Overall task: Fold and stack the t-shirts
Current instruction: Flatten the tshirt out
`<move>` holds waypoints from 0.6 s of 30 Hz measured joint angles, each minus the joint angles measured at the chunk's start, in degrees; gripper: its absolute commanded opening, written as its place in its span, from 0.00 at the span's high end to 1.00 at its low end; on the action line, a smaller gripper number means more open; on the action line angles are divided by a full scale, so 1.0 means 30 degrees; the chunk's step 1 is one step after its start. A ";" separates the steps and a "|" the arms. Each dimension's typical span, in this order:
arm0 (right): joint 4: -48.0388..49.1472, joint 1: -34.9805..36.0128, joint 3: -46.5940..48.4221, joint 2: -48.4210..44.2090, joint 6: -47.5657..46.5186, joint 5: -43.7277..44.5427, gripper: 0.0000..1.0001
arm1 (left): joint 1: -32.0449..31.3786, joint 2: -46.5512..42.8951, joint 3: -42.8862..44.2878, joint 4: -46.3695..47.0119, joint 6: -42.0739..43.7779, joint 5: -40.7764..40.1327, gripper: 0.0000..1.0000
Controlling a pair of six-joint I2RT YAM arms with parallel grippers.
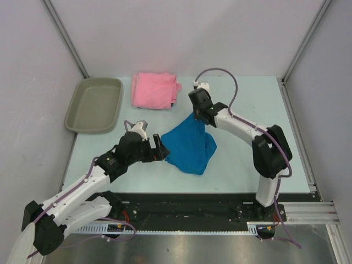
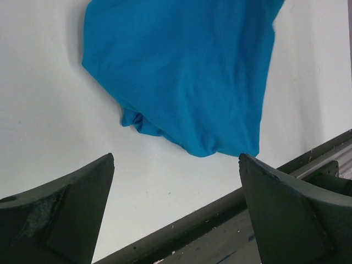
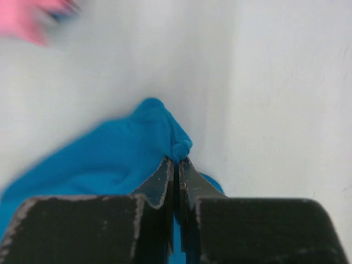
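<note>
Right gripper (image 3: 177,163) is clamping a corner of the bright blue cloth t-shirt (image 1: 190,146), probably to spread it out; left gripper (image 2: 176,162) is hovering, jaws apart, shirt just ahead.

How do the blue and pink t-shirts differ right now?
The blue t-shirt is bunched and unfolded; the pink t-shirt is folded into a rough square. The right gripper pinches the blue one in shut jaws; the pink one lies untouched farther back. Both are on the table.

From here I see a grey-beige rectangular plastic tray (image 1: 94,105) sitting at the far-left corner of the pale mint tabletop (image 1: 236,170), beside the grey wall (image 1: 33,82).
</note>
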 measured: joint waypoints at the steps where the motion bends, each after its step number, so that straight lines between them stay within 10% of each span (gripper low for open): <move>1: -0.0335 0.0619 0.0838 -0.0736 -0.0539 0.0597 1.00 | 0.0000 -0.0029 -0.0080 0.0000 -0.0007 0.0000 0.00; 9: -0.0809 0.6273 0.9602 -0.6892 -0.4707 0.4707 1.00 | 0.0000 -0.0692 -0.0335 0.0117 -0.0386 0.0007 0.00; 15: -0.0627 0.6550 0.6113 -1.4987 -0.5705 1.0346 1.00 | 0.0000 -0.1049 -0.0364 0.0466 -0.0612 0.0153 0.00; 16: -0.1107 0.6477 0.4954 -1.6407 -0.5319 1.1664 0.91 | 0.0000 -0.1056 -0.0364 0.0488 -0.0648 0.0204 0.00; 18: -0.3359 0.6309 0.3286 -1.8294 -0.3439 1.4047 0.43 | 0.0000 -0.1056 -0.0372 0.0510 -0.0656 0.0284 0.00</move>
